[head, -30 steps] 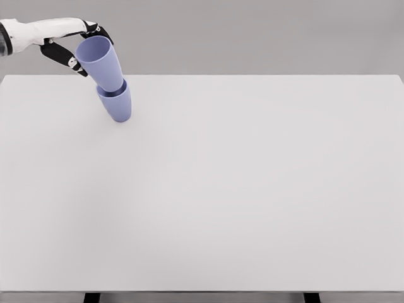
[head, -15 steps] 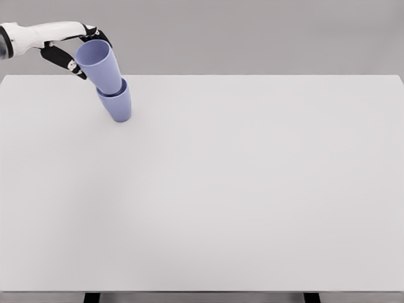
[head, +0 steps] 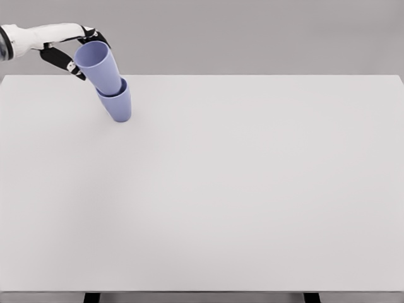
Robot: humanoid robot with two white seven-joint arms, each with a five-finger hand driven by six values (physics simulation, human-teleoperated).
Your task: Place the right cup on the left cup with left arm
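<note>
Two lilac cups stand nested at the far left of the white table (head: pixel 240 189). The lower cup (head: pixel 118 106) rests on the table, and the upper cup (head: pixel 100 64) sits inside it. Both lean to the left. My left hand (head: pixel 77 52) is behind the upper cup's rim, coming in from the upper left. Its thumb lies to the left of the rim and its fingers (head: pixel 95 35) reach over the back of it, still gripping the cup. The right arm does not show.
The table's back edge runs just behind the cups, with a grey wall beyond it. The front edge and two dark legs show at the bottom.
The left hand has come down a little while its fingers kept hold of the upper cup. The upper cup has sunk slightly deeper into the lower one.
</note>
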